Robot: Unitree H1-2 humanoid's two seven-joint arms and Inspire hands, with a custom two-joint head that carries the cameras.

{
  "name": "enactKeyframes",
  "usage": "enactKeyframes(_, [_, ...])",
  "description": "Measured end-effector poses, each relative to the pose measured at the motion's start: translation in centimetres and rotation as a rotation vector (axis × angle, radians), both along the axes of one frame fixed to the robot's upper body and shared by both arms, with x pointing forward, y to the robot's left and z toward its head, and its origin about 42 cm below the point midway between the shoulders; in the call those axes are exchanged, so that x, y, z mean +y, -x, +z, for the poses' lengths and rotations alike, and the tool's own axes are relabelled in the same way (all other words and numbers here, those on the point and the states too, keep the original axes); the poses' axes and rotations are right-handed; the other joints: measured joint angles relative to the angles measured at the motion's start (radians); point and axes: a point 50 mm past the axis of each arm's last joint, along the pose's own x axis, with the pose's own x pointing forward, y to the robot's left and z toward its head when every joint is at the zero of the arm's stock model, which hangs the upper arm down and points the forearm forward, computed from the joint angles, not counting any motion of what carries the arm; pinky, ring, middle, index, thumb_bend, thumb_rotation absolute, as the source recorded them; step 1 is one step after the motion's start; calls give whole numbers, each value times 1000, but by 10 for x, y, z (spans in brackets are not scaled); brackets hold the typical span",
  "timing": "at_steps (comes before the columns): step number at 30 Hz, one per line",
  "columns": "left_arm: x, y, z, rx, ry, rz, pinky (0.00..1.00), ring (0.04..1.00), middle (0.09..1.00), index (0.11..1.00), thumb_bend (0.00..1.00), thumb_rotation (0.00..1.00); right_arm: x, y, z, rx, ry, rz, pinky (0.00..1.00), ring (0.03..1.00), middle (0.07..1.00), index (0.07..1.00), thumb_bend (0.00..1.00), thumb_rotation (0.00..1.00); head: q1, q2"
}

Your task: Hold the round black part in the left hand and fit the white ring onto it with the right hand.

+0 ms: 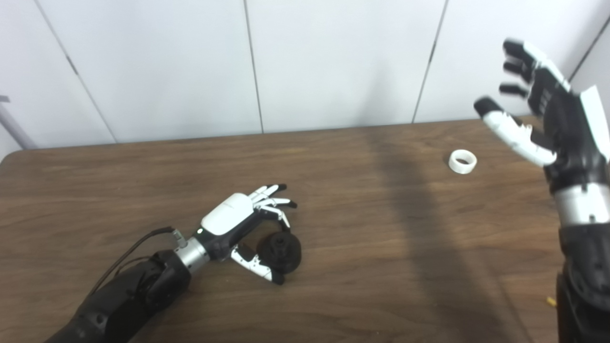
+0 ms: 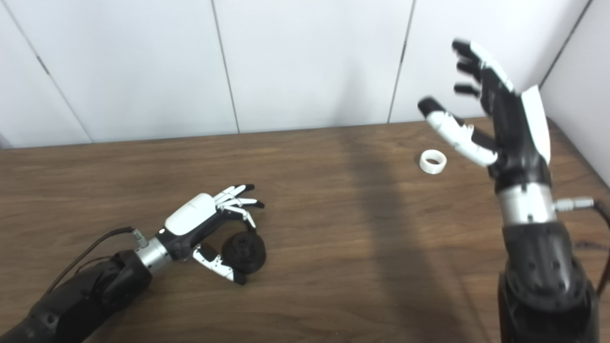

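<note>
The round black part (image 1: 281,251) rests on the wooden table (image 1: 362,224), left of centre near the front. My left hand (image 1: 243,216) lies low over it, fingers (image 1: 276,202) spread above its far side and the thumb (image 1: 257,267) along its near side; no firm grip shows. Further off, at the far right of the table, the white ring (image 1: 462,161) lies flat by itself. My right hand (image 2: 495,119) is raised well above the table, right of the ring, palm turned left, fingers spread wide and holding nothing.
White wall panels (image 1: 333,62) stand directly behind the table's far edge. A dark cable (image 1: 133,247) runs along my left forearm. A small yellow scrap (image 1: 551,301) lies by the right arm near the front edge.
</note>
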Motion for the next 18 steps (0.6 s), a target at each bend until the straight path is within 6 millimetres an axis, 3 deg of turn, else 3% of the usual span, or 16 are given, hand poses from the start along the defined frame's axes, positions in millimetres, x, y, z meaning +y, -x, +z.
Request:
enactKeyframes(7, [3, 1, 2, 0, -3, -5, 1000, 1000, 860, 481, 525, 60, -39, -29, -5, 94, 95, -109, 694, 841, 855, 783, 575, 336, -15, 0])
enactKeyframes(10, [4, 1, 2, -1, -4, -5, 1000, 1000, 861, 481, 525, 59, -50, -34, -10, 130, 142, -132, 722, 863, 873, 802, 582, 362, -17, -2])
enactKeyframes(13, [5, 2, 3, -1, -7, -5, 1000, 1000, 864, 480, 525, 58, -57, -40, -13, 159, 198, -127, 779, 900, 898, 815, 570, 377, -28, -2])
enactKeyframes(14, [5, 2, 3, -1, -7, -6, 1000, 1000, 864, 480, 525, 58, -59, -42, -15, 181, 220, -127, 875, 944, 912, 818, 569, 379, -32, -2])
enactKeyframes(16, [5, 2, 2, -2, -5, -7, 1000, 1000, 862, 480, 525, 59, -61, -47, -19, 223, 283, -137, 974, 989, 931, 820, 583, 356, -49, -6])
enactKeyframes(18, [6, 3, 1, -7, -4, -5, 1000, 1000, 870, 480, 525, 60, -63, -50, -21, 254, 325, -135, 986, 999, 952, 822, 637, 359, -58, -5])
